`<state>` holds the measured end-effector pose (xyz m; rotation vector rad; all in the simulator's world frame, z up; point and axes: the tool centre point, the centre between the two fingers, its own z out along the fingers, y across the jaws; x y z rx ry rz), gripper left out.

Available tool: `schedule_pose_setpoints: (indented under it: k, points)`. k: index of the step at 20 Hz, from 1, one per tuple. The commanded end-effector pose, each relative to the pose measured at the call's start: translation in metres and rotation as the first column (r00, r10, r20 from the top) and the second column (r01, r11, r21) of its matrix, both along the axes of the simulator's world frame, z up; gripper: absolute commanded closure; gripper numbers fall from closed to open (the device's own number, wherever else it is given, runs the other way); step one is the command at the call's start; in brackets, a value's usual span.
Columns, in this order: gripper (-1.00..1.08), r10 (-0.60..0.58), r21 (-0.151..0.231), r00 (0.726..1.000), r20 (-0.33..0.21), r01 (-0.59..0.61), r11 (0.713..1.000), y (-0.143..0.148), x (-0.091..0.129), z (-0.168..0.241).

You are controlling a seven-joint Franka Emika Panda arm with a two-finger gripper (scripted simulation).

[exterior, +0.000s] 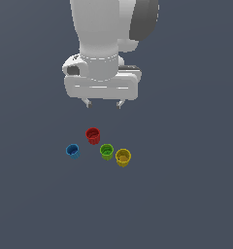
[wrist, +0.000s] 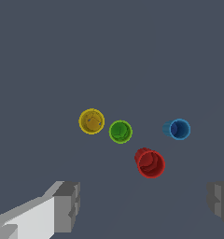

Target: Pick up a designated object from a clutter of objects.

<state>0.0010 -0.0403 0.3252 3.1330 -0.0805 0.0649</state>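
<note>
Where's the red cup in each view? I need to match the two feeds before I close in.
Exterior view: red cup is below the open gripper, the cup nearest it.
Wrist view: red cup is the cup closest to the fingers.
Shared landmark: green cup, between red and yellow.

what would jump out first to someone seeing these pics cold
Four small bright cups on the plain dark floor: the blue cup at the exterior view's left, the red cup set slightly farther back, then the green cup and yellow cup close together toward the right. Above them hangs the big white arm, its gripper open, fingers spread wide and holding nothing, well clear of the cups.
</note>
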Motion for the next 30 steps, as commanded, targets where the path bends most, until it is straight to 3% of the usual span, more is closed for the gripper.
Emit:
schedule_pose_setpoints:
  k: [1,13,20,30]
  points:
    - [-0.92,0.0,0.001,1.0,0.0,0.0,1.0,-0.001,0.0,0.0]
    - [-0.92,-0.019,0.008,1.0,-0.006,0.019,1.0,-0.014,-0.001,-0.038]
    - [-0.92,-0.053,0.016,0.998,-0.016,0.053,0.998,-0.034,-0.01,-0.096]
    - [-0.92,-0.115,0.015,0.993,-0.033,0.116,0.993,-0.068,-0.043,-0.188]
